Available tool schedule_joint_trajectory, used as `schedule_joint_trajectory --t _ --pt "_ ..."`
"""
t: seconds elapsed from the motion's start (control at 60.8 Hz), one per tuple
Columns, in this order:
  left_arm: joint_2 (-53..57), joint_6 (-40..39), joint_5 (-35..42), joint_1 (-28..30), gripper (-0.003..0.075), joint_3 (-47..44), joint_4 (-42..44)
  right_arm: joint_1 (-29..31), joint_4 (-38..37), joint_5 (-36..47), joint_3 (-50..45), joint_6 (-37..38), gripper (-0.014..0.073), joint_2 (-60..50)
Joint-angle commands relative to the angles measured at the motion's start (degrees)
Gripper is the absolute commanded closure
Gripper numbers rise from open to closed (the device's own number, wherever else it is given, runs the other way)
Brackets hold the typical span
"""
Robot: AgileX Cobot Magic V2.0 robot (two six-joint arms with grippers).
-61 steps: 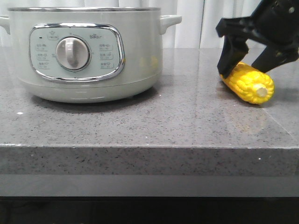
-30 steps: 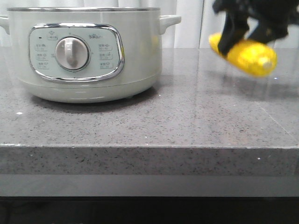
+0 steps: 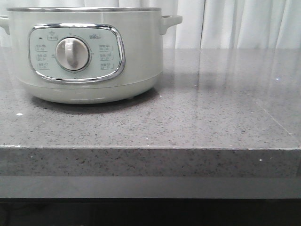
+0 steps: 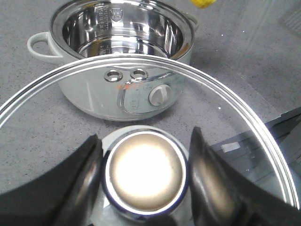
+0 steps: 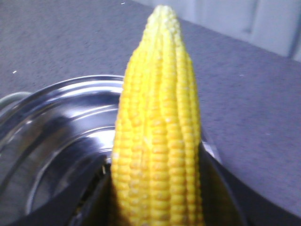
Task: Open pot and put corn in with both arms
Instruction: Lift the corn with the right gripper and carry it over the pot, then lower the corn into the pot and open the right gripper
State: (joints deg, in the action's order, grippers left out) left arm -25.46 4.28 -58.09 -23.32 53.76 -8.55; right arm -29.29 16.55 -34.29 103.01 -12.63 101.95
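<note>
Grey counter (image 3: 211, 108), pot (image 3: 84, 56), no arms | left end effector (image 4: 143, 181) clamped on lid knob (image 4: 143, 176), pot open | right end effector clamped on corn (image 5: 160, 141) above pot rim (image 5: 70, 94); early release risks corn striking rim.

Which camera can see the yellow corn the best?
The right wrist view: the corn fills it, kernels sharp, held above the open pot. The left wrist view catches only a yellow tip at its edge. The front view shows no corn at all.
</note>
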Motion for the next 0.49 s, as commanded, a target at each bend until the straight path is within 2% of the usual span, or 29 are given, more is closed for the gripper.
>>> schedule_joint_trajectory --t 0.0,0.148,0.345,0.428,0.477 --pt "-0.3 -0.4 8.8 -0.4 0.0552 1.9 -1.2 -3.3 0.7 1.5 4.9 -0.7 0.0316 1.6" --pt "-0.3 -0.4 8.8 -0.4 0.0552 1.9 -1.2 -4.7 0.6 -1.5 5.7 -0.7 0.0307 4.9" --pt "-0.3 -0.4 8.8 -0.4 0.0552 1.9 -1.2 -4.7 0.6 -3.7 5.7 -0.7 0.0069 5.6" --pt "-0.3 -0.4 8.8 -0.4 0.0552 1.9 -1.2 -4.6 0.6 -3.6 5.7 -0.7 0.0018 5.2" --pt "-0.3 -0.4 8.8 -0.4 0.0552 1.9 -1.2 -4.6 0.6 -3.4 5.7 -0.7 0.0018 4.9"
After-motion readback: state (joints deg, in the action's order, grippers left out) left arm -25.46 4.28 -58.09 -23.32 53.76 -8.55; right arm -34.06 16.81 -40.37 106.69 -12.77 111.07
